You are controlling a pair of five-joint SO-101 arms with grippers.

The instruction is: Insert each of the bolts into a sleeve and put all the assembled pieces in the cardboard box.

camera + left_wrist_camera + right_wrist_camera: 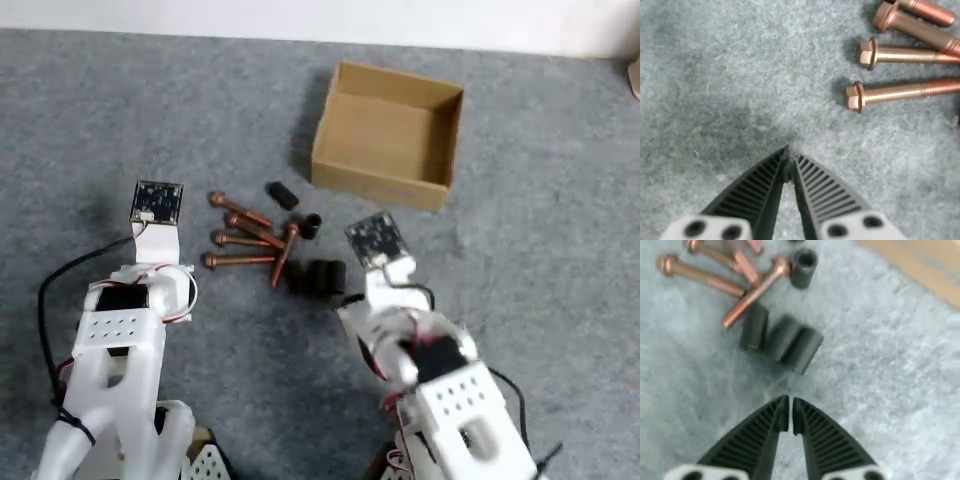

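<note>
Several copper bolts [243, 240] lie in a loose bunch on the grey carpet, between the two arms. Around them lie several black sleeves [318, 276]; one sleeve [283, 194] sits apart, nearer the cardboard box [436, 138], which stands open and empty behind. My left gripper [788, 153] is shut with nothing in it, just beside the bolt heads [856, 96]. My right gripper [788, 403] is also shut and holds nothing. It points at a cluster of three sleeves [791, 342] a short way ahead. A bolt [753, 292] lies against one of those sleeves.
The left arm [125, 330] and the right arm [440, 385] stand at the near edge. Grey carpet [540, 250] covers the table, with open room right of the box and far left. A box edge [920, 262] shows beyond the sleeves.
</note>
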